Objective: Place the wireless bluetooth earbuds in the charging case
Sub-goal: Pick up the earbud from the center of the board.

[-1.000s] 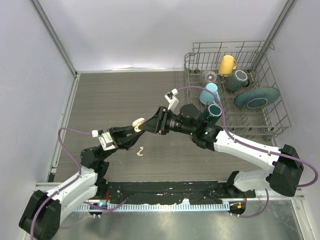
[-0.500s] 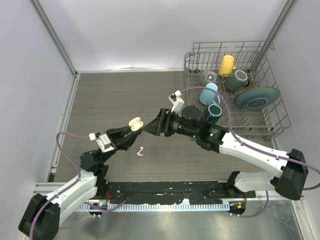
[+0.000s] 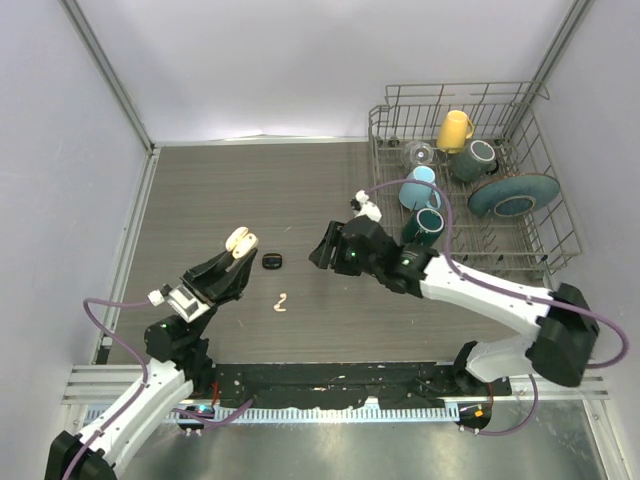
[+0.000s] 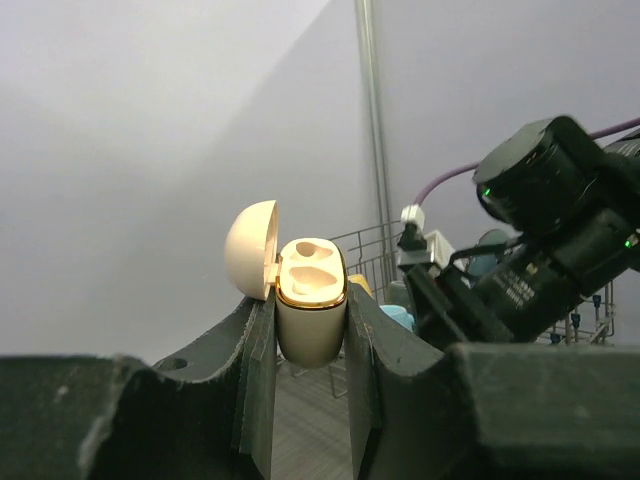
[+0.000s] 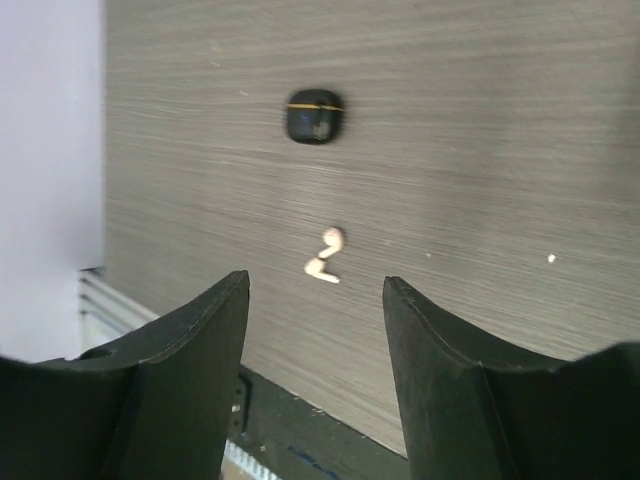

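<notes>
The cream earbud (image 5: 325,257) lies on the tabletop (image 5: 500,150) dead ahead of the released right tool (image 5: 315,290), long axis roughly fore-aft; the left tool (image 4: 310,325) clenches the open charging case (image 4: 311,295).

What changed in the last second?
The grippers parted: left gripper pulled back to the left, still shut on the open cream case; right gripper backed off rightward, open and empty. A black case now shows between them. Cream earbuds lie unmoved on the table.
</notes>
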{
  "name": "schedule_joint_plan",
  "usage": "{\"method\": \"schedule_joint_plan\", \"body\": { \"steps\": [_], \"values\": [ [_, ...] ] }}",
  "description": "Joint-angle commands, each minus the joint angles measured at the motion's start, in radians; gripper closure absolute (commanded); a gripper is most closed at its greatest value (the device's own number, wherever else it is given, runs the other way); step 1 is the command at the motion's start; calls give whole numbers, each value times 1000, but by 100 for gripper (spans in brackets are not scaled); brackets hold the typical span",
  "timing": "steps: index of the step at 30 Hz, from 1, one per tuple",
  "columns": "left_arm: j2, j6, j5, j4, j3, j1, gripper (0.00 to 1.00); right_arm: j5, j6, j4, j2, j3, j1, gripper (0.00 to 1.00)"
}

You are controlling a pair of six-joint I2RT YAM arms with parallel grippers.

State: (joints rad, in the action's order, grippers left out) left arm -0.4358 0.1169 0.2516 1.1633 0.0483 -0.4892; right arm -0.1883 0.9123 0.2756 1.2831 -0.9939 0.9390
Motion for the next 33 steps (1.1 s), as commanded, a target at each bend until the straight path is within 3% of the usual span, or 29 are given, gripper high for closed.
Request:
{"method": "schedule_joint_plan", "body": {
  "steps": [1, 8, 18, 33],
  "values": [
    [37, -43, -55, -62, 4, -2, 100, -10, 57, 30, 154, -71, 0, 41],
    [63, -31, -98, -63, 2, -2, 100, 38, 135, -18, 366, -137, 12, 49],
    [94, -37, -158, -77, -4, -2, 100, -37, 200, 40, 582, -304, 78, 52],
    [108, -48, -230, -80, -19, -2, 100, -118, 212, 151, 714, -463, 153, 55]
  ]
}}
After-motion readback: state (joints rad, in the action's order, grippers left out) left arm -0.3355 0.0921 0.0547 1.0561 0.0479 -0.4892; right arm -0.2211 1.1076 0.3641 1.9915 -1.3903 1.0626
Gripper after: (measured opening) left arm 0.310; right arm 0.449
